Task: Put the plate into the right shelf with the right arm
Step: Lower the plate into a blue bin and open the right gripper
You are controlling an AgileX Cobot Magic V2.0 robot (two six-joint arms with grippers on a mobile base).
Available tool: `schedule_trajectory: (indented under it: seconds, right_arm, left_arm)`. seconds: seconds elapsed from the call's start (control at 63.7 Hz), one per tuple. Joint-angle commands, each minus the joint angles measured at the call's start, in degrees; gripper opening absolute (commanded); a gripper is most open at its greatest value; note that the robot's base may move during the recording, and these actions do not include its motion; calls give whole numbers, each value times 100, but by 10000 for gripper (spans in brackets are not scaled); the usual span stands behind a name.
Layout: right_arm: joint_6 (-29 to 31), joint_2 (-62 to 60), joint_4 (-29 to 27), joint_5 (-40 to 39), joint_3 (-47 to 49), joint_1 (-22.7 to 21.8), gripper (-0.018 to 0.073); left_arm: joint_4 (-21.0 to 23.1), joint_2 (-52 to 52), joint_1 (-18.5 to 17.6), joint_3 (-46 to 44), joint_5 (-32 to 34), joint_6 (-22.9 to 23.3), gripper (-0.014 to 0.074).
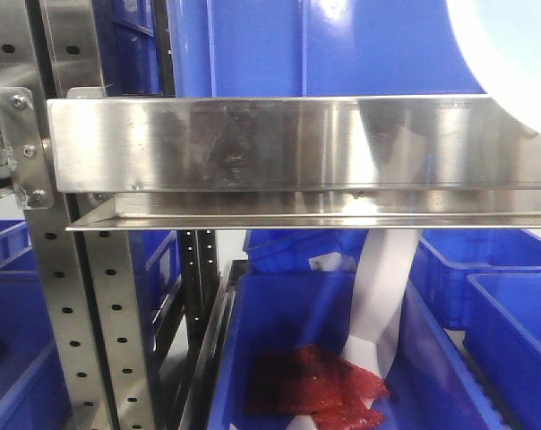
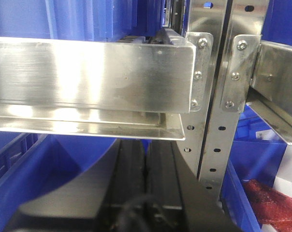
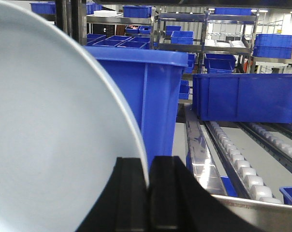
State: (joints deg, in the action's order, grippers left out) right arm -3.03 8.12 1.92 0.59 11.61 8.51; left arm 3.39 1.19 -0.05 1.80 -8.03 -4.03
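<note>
R end effector clamped on rim of upright plate, near blue bin on right shelf. L end effector closed, empty, below front rail.

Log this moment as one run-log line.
right fingers: shut on round pale blue-white plate | plate: held at shiny stainless-steel shelf's front rail, not set down | left fingers: shut, empty

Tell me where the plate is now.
The plate fills the right wrist view's left side, its rim pinched in the right gripper, left of a tall blue bin.
</note>
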Motion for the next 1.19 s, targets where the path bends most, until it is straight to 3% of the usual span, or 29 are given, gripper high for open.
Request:
schedule_trajectory:
  seconds: [0.0,0.235,0.769,1.177]
  right_arm:
    - [-14,61,26,-623,327,0,54]
    - [-14,674,31,324,2054,0,54]
    - [-14,4952,31,106,6066,22,54]
    - [-14,7079,43,-59,6999,558,64]
  left_arm:
    - [24,-2,-36,48,510,-16,-47]
    - [24,-2,-36,48,510,-16,-47]
    - [24,-2,-36,48,510,-16,-47]
    - [24,-2,-36,48,510,-16,-47]
